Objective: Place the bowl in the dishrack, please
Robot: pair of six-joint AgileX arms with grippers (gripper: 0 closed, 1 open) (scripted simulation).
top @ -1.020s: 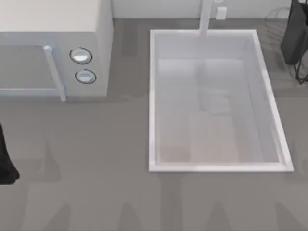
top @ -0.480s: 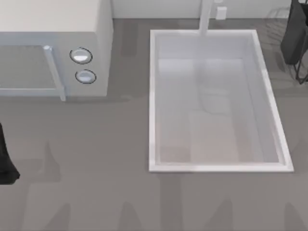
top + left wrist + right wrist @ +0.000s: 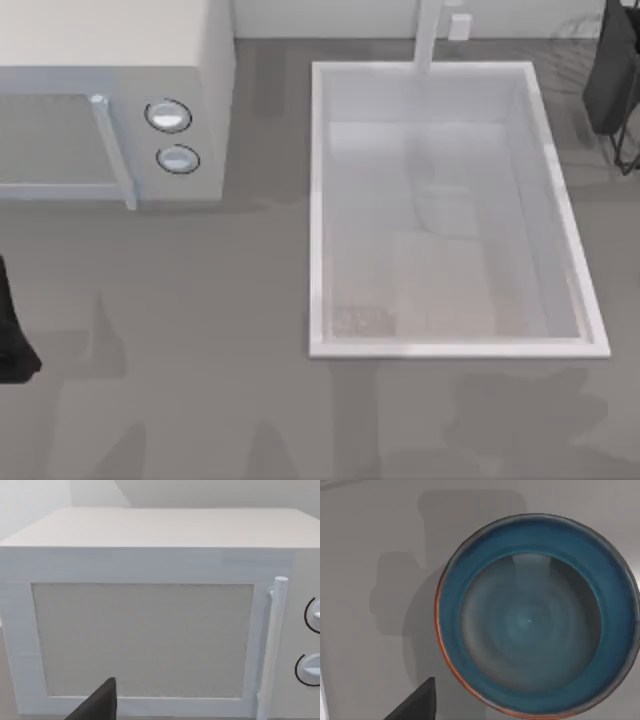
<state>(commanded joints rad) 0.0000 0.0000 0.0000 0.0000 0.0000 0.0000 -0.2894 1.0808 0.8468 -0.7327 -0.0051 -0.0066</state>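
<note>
Looking straight down, the right wrist camera sees the blue bowl point(image 3: 535, 615) upright on a grey surface; gripper state unclear.

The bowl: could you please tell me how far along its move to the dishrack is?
Nothing looks done yet. The bowl lies upright on a pale grey surface below the right wrist camera, ungripped. Grasping, carrying and setting it in the dishrack at the table's far right all remain. The left arm is parked at the left edge.

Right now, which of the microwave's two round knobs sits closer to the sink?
The lower knob. In the top view it lies slightly further toward the sink than the upper knob, both on the microwave.
</note>
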